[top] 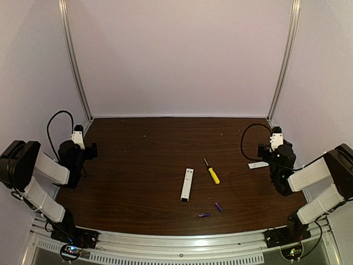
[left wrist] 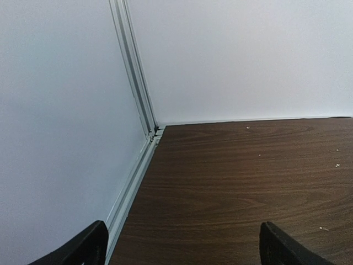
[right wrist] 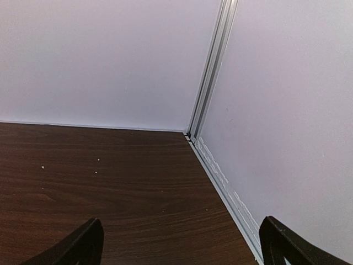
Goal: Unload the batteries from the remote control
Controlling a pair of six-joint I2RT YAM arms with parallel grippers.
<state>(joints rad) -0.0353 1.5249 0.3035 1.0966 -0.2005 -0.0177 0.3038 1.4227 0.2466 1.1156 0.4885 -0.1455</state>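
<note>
Two batteries (top: 204, 215) near one remote control (top: 187, 184); one screwdriver (top: 212, 171); left fingers (left wrist: 88, 247), right fingers (right wrist: 83, 247) spread.

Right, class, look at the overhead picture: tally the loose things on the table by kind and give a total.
batteries: 2
remote control: 1
screwdriver: 1
cover strip: 1
Total: 5
</note>
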